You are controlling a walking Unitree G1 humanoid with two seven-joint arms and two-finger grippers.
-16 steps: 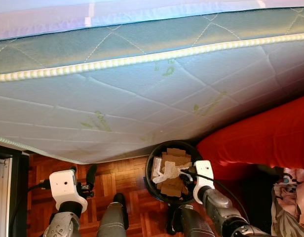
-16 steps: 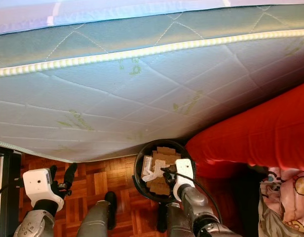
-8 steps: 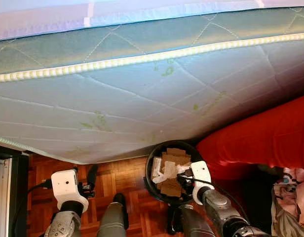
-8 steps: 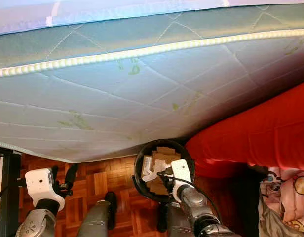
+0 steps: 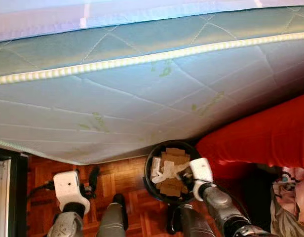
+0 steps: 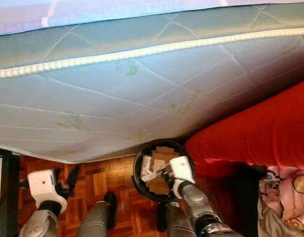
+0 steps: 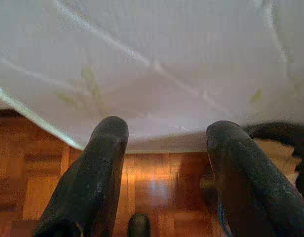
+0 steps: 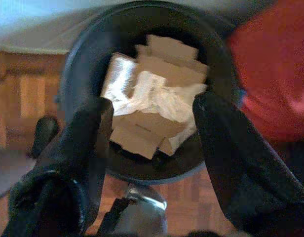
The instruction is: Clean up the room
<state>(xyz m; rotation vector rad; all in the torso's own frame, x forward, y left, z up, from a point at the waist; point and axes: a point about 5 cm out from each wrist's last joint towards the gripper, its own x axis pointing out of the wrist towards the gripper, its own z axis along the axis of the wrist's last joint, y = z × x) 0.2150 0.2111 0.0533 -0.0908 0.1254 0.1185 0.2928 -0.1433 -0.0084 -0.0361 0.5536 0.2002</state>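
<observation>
Over the black bin (image 8: pixel 83 64) on the wooden floor (image 5: pixel 122 177), beside the mattress (image 5: pixel 142 98), the right gripper (image 8: pixel 152 123) is hovering wide and empty (crumpled paper (image 8: pixel 162 101) lying inside on cardboard); withdrawing straight up probably avoids snagging the rim.

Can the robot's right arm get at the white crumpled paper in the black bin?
Probably yes. The right gripper hangs just above the black bin, jaws open, and the white crumpled paper lies uncovered on top.
</observation>
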